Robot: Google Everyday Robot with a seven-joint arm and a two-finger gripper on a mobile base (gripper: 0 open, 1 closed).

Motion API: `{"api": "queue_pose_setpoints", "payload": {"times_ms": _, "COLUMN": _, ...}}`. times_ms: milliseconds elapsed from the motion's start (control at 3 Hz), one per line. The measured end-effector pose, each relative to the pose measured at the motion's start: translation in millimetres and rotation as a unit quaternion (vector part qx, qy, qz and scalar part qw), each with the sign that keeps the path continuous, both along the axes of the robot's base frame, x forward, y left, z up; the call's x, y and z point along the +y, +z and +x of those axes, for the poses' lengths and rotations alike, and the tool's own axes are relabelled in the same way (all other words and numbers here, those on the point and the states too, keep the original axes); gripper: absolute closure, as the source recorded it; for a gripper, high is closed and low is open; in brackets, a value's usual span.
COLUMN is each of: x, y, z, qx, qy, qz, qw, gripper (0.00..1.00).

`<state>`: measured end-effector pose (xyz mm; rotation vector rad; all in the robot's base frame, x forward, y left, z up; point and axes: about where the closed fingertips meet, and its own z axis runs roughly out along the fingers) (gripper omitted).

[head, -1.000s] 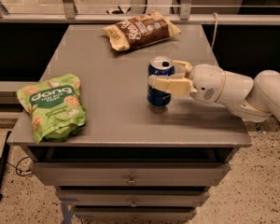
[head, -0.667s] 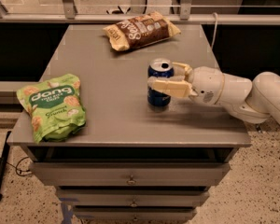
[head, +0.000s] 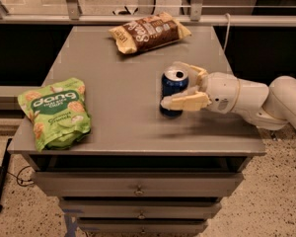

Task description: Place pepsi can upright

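The pepsi can [head: 171, 90] is seen standing upright on the grey table [head: 118, 117], right of centre, silver top up. It is between the open fingers of the gripper [head: 171, 84], which is reached in from the right. The uprighting looks done; only withdrawal is judged left. The green Dang chips bag [head: 54, 112] at the left edge and the brown snack bag [head: 149, 32] at the back are lying sealed, contents unseen. The drawers [head: 138, 184] below are shut.

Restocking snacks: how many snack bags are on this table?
2: the green Dang bag front-left, the brown bag at the back edge. None seem hidden. The gripper is at the pepsi can.
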<state>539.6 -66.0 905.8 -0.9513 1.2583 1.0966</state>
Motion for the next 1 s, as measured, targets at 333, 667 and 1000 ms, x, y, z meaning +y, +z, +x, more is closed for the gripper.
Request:
{"api": "queue_pose_setpoints", "payload": {"times_ms": 333, "x": -19, "y": -5, "z": 2, "qx": -0.003, "qy": -0.005, "qz": -0.021, "qw": 0.9998, "gripper": 0.00}}
{"api": "queue_pose_setpoints", "payload": {"times_ms": 667, "x": -62, "y": -14, "z": 4, "qx": -0.006, "qy": -0.017, "qz": -0.069, "qw": 0.9974, "gripper": 0.00}}
{"api": "queue_pose_setpoints", "payload": {"times_ms": 1000, "x": -136, "y": -20, "z": 1, "qx": 0.013, "qy": -0.053, "qz": -0.140, "qw": 0.9887, "gripper": 0.00}}
